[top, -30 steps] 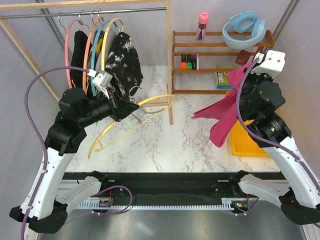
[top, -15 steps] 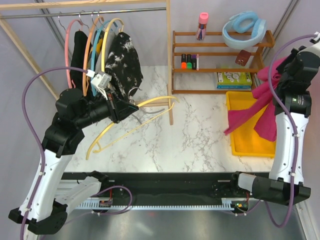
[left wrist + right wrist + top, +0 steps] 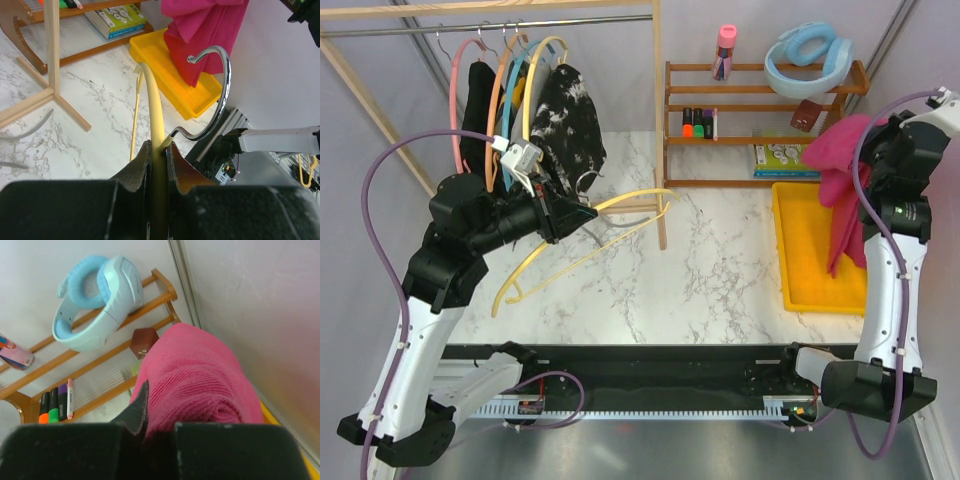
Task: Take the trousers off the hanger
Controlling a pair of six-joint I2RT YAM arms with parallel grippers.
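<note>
My left gripper (image 3: 568, 214) is shut on the pale-yellow hanger (image 3: 582, 250) and holds it bare above the marble table. In the left wrist view the hanger's arm (image 3: 156, 120) runs between my fingers (image 3: 137, 167) and its metal hook (image 3: 220, 95) curves to the right. My right gripper (image 3: 868, 150) is shut on the magenta-pink trousers (image 3: 842, 190), held high at the far right; they hang down over the yellow tray (image 3: 805, 262). In the right wrist view the trousers (image 3: 200, 385) bulge over my gripper (image 3: 157, 422); only one finger shows.
A clothes rail (image 3: 500, 25) at the back left carries pink, orange, blue and yellow hangers, a black garment (image 3: 478, 110) and a mottled garment (image 3: 565, 115). A wooden shelf (image 3: 760, 110) with markers, a bottle and blue headphones (image 3: 810, 55) stands at the back.
My right arm swung the trousers from the table's middle right to the far right, over the yellow tray, and they now hang straighter. The left gripper and hanger barely moved.
</note>
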